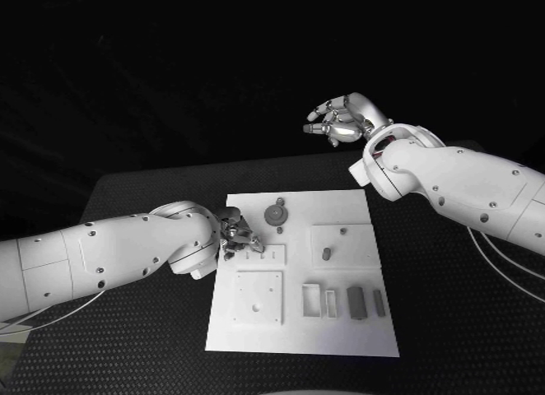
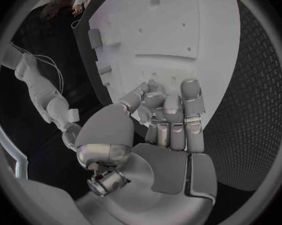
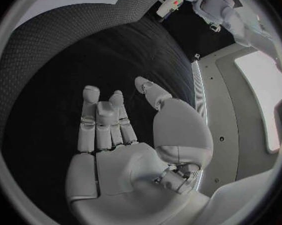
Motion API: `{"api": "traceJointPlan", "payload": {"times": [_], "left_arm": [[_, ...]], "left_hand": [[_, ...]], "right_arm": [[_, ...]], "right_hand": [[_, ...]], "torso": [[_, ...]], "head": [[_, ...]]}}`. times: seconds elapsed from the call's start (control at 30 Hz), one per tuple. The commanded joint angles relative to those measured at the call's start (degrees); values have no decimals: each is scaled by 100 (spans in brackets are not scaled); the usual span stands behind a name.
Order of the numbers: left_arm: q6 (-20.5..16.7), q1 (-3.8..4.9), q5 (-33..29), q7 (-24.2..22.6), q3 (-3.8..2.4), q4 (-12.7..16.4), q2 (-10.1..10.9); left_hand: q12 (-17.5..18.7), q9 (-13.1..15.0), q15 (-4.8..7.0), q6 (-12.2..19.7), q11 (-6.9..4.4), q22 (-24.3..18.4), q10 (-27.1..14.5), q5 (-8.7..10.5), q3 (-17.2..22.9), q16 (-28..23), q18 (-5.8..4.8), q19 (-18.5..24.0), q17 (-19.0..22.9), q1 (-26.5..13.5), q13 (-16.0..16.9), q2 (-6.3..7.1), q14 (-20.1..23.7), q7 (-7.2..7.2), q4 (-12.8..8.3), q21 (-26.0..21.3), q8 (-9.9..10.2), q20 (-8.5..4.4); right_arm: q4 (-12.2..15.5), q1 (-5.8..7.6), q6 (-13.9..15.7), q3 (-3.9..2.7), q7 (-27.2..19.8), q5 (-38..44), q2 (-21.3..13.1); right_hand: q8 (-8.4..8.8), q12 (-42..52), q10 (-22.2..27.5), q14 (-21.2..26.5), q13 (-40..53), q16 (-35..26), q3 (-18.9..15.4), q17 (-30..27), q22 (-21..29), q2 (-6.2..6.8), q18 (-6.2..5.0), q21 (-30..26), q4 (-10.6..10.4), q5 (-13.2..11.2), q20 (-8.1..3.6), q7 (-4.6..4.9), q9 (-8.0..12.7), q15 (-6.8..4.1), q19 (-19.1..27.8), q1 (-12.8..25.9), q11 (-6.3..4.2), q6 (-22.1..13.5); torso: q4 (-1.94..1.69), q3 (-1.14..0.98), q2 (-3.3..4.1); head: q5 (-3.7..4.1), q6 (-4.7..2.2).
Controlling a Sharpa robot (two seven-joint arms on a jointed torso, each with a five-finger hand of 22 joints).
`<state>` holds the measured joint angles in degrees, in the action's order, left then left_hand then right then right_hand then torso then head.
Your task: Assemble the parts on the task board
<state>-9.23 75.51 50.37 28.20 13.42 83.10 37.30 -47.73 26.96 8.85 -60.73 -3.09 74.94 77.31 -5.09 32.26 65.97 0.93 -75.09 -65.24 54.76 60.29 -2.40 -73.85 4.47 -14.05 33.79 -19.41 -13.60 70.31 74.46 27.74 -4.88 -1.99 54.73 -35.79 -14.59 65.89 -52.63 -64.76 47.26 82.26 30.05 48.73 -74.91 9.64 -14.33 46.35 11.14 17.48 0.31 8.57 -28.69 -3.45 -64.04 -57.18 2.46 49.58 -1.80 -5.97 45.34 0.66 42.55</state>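
Black table (image 1: 463,329), left hand (image 1: 235,233) over task board (image 1: 344,329)

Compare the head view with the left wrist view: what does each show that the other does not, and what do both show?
Head view alone: that the right hand holds nothing, and the round grey part near the board's far end. Left wrist view alone: the left hand's fingers curled close over the board; whether they hold anything cannot be told. Both: the left hand at the white task board on the black table, and the right hand raised beyond the table's far edge.
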Motion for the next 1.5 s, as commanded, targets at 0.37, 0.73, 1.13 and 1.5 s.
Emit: {"api": "traceJointPlan", "payload": {"times": [0.37,0.73,1.13,1.5], "left_arm": [[260,-2,-312,-26,5,18,-9],[229,-2,-341,7,9,35,-7],[165,-14,-131,37,24,25,-26],[65,-71,-9,43,28,-58,-57]], "left_hand": [[-122,1787,224,-687,-241,129,-121,-766,33,251,159,-131,243,-523,-154,-275,208,-369,-169,157,39,-229],[-158,1807,235,-711,-249,125,-115,-802,84,312,162,-124,293,-587,-175,-304,216,-376,-213,177,64,-230],[-169,1813,240,-712,-250,125,-122,-807,110,334,164,-121,316,-600,-185,-315,226,-376,-225,185,80,-231],[-180,1824,244,-709,-249,123,-138,-748,135,363,165,-116,354,-627,-204,-317,244,-374,-224,195,106,-231]], "right_arm": [[-8,0,-115,-5,-2,-10,-2],[-15,-1,-140,-4,2,-9,-5],[-31,-1,-160,-4,2,-9,0],[-33,-1,-166,-4,1,-9,-4]], "right_hand": [[27,40,20,45,7,-28,5,9,-114,-71,-67,-23,44,21,11,48,10,-14,38,4,17,3],[28,41,24,49,7,-29,6,10,-114,-76,-67,-24,60,21,12,49,12,-13,42,4,18,1],[29,41,27,52,7,-29,3,10,-113,-80,-67,-25,65,20,15,51,13,-11,45,13,19,0],[30,41,32,57,6,-31,1,11,-113,-83,-67,-27,73,20,18,52,15,-9,50,23,21,-2]], "torso": [[0,2,-1],[-1,1,1],[-2,0,3],[-1,3,2]], "head": [[0,27],[9,38],[8,53],[11,55]]}}
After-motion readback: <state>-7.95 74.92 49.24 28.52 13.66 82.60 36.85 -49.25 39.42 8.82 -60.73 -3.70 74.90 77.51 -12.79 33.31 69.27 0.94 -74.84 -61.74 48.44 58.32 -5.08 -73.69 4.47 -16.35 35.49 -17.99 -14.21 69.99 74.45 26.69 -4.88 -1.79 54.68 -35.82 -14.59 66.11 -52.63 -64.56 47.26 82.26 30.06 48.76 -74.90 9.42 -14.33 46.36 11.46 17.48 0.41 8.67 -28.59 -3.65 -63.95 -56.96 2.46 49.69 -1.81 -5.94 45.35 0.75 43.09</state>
